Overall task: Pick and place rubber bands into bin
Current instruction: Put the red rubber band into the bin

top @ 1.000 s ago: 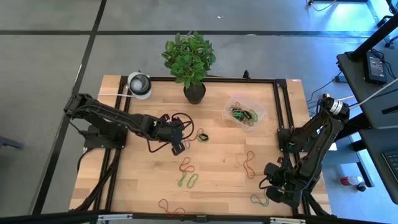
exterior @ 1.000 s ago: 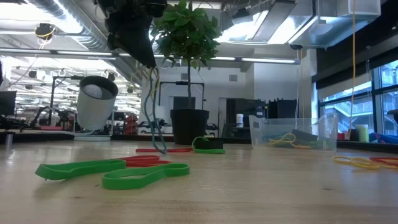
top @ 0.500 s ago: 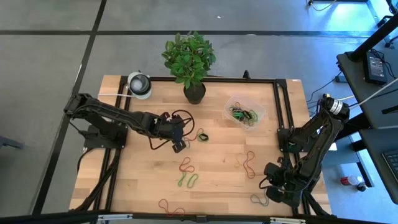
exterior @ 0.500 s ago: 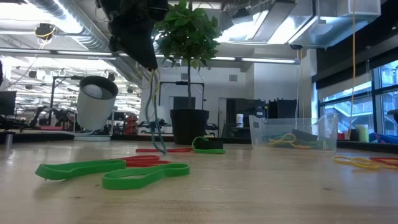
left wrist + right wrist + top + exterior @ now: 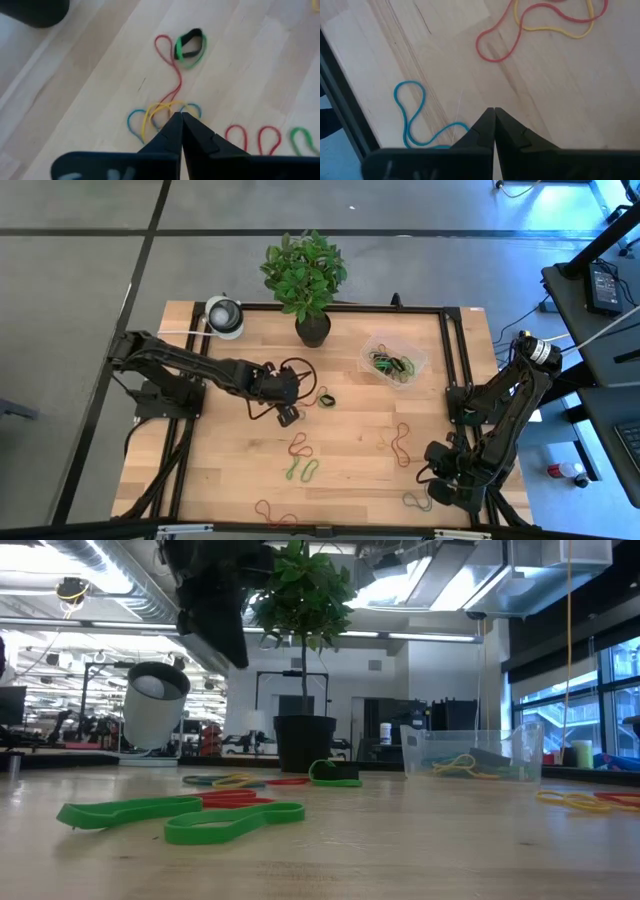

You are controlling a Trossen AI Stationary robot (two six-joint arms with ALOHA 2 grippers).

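My left gripper (image 5: 286,412) (image 5: 180,116) is shut and empty, raised above the table's middle (image 5: 236,655). Just beneath its tips, a blue and a yellow rubber band (image 5: 159,114) (image 5: 226,780) lie flat on the wood. A red band (image 5: 169,62) and a green-and-black band (image 5: 190,43) (image 5: 323,397) lie just beyond them. The clear bin (image 5: 392,360) (image 5: 470,752) stands at the far right with several bands inside. My right gripper (image 5: 494,111) is shut and waits low at the near right corner (image 5: 447,480), above a blue band (image 5: 411,114).
The black plant pot (image 5: 312,328) (image 5: 304,743) and a round white-and-grey object (image 5: 224,316) stand at the far edge. More bands are scattered about: red and green (image 5: 302,458) (image 5: 180,815), red (image 5: 272,512), and red with yellow (image 5: 398,442) (image 5: 540,22). A black frame rail (image 5: 455,355) borders the table.
The blue and yellow bands that hung below my left gripper have dropped and now lie flat on the table under it. The left gripper has stayed raised at about the same spot.
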